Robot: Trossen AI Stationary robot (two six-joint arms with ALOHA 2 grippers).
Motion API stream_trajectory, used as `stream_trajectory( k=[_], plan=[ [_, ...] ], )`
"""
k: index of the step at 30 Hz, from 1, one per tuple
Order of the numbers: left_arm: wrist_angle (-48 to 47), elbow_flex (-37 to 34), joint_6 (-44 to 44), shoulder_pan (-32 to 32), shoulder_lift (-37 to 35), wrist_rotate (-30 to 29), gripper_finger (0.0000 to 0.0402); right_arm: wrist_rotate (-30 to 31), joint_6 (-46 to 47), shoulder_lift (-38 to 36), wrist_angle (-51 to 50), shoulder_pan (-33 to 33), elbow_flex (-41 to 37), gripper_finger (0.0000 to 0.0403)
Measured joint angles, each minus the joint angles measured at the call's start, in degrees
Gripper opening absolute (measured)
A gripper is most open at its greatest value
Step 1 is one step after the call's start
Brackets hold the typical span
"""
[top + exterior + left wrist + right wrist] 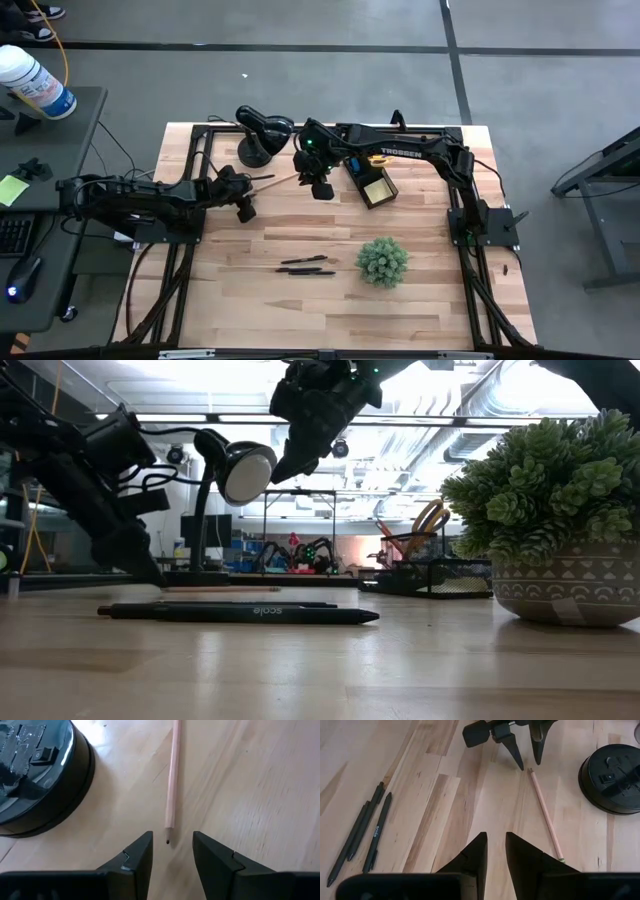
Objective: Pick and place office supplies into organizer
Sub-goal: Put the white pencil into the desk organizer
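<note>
On wooden table (pixel 260 795), pencil (pixel 172 780) tip lies just ahead of left fingers (pixel 137 857), partly open

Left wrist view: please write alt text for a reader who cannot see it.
The left gripper, fingers open, hovers over a pale wooden table with the dark tip of a long wooden pencil just ahead of the gap. The round black lamp base sits beside the pencil.
</note>
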Motion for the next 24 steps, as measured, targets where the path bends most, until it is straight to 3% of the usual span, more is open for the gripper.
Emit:
stream_trajectory(
  k=[7, 12, 17, 24],
  plan=[
    [0.92, 0.07, -0.03, 0.0, 1.19, 0.39, 0.0126, 0.0, -0.02, 0.0, 0.0, 0.01, 0.0, 0.0066],
    [8.87, 0.15, -0.03, 0.0, 6.86, 1.45, 0.0126, 0.0, -0.04, 0.0, 0.02, 0.0, 0.0, 0.0066],
    [10.68, 0.33, -0.47, 0.02, 11.45, 1.8, 0.0126, 0.0, -0.02, 0.0, 0.0, 0.02, 0.0, 0.0067],
    [10.14, 0.34, -3.1, 0.0, 11.74, 1.24, 0.0126, 0.0, 0.39, 0.0, 0.0, 0.02, 0.0, 0.0067]
  ],
)
